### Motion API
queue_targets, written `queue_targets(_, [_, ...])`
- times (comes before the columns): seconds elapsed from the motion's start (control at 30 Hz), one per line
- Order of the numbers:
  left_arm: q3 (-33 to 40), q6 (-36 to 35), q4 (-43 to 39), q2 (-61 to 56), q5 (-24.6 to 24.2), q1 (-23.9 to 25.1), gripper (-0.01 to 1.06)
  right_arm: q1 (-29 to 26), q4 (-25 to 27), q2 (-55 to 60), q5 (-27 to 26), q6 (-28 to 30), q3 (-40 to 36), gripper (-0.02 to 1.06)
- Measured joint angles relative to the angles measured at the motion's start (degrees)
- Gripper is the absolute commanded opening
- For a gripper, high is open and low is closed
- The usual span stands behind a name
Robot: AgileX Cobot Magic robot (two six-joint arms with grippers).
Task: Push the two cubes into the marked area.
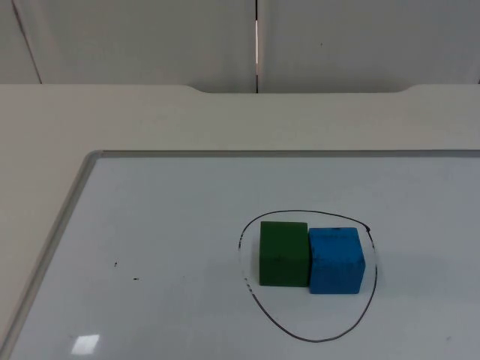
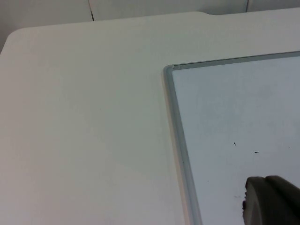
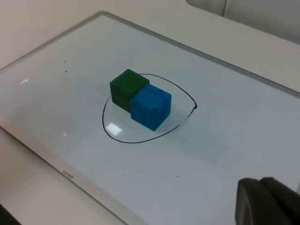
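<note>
A green cube (image 1: 284, 253) and a blue cube (image 1: 336, 259) stand side by side, touching, inside a hand-drawn black oval (image 1: 315, 339) on the whiteboard (image 1: 172, 247). The green one is on the left, and the blue cube's right edge lies close to the line. In the right wrist view the green cube (image 3: 127, 88) and blue cube (image 3: 151, 108) sit within the oval (image 3: 140, 139), well away from my right gripper (image 3: 267, 201). My left gripper (image 2: 272, 201) hovers over the whiteboard's corner region, far from both cubes.
The whiteboard's metal frame (image 1: 56, 229) runs along its left and far sides and along its near edge (image 3: 70, 176). Bare white table (image 2: 84, 117) surrounds it, ending at the grey partition wall (image 1: 150, 37).
</note>
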State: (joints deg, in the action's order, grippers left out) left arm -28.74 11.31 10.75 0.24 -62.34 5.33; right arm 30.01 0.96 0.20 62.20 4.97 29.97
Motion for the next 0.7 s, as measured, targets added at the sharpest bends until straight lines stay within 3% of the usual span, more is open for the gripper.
queue_targets(0.1, [0.00,0.00,0.00,0.00,0.00,0.00,0.02,0.00,0.00,0.00,0.00,0.00,0.00,0.04])
queue_targets(0.2, [0.00,0.00,0.00,0.00,0.00,0.00,0.18,0.00,0.00,0.00,0.00,0.00,0.00,0.23])
queue_targets(0.23, [0.00,0.00,0.00,0.00,0.00,0.00,0.18,0.00,0.00,0.00,0.00,0.00,0.00,0.23])
queue_targets(0.3, [0.00,0.00,0.00,0.00,0.00,0.00,0.35,0.00,0.00,0.00,0.00,0.00,0.00,0.48])
queue_targets(0.43, [0.00,0.00,0.00,0.00,0.00,0.00,0.70,0.00,0.00,0.00,0.00,0.00,0.00,0.84])
queue_targets(0.47, [0.00,0.00,0.00,0.00,0.00,0.00,0.70,0.00,0.00,0.00,0.00,0.00,0.00,0.84])
queue_targets(0.57, [0.00,0.00,0.00,0.00,0.00,0.00,0.85,0.00,0.00,0.00,0.00,0.00,0.00,0.99])
queue_targets(0.7, [0.00,0.00,0.21,0.00,0.00,0.00,0.89,0.00,0.12,0.00,0.00,0.00,0.00,1.02])
